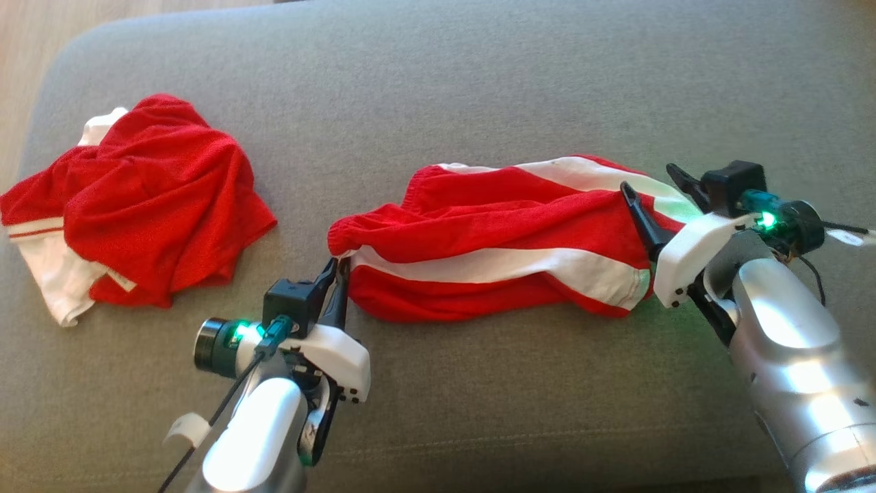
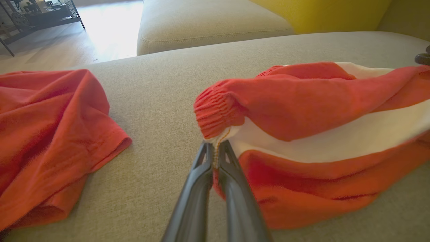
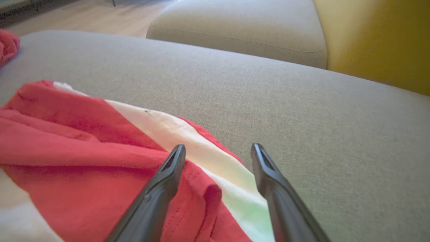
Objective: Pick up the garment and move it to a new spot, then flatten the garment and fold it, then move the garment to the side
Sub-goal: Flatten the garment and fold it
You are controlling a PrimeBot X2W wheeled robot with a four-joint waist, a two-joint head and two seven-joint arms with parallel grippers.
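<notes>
The garment [image 1: 493,236], red shorts with white side stripes, lies stretched left to right across the grey cushion [image 1: 438,89]. My left gripper [image 1: 339,263] is shut on its left end, pinching the white seam just below the red elastic waistband [image 2: 215,111]; the pinched edge shows between my left fingertips [image 2: 215,145]. At the garment's right end my right gripper [image 1: 650,179] stands open, nothing between its fingers. One dark finger [image 3: 169,171] rests over the red hem [image 3: 188,201], the other finger [image 3: 265,168] is over bare cushion.
A second red and white garment [image 1: 137,198] lies crumpled at the cushion's left, near its rounded edge. Another grey cushion [image 2: 208,23] and a yellow backrest [image 3: 376,40] stand beyond. Bare grey fabric stretches behind and in front of the shorts.
</notes>
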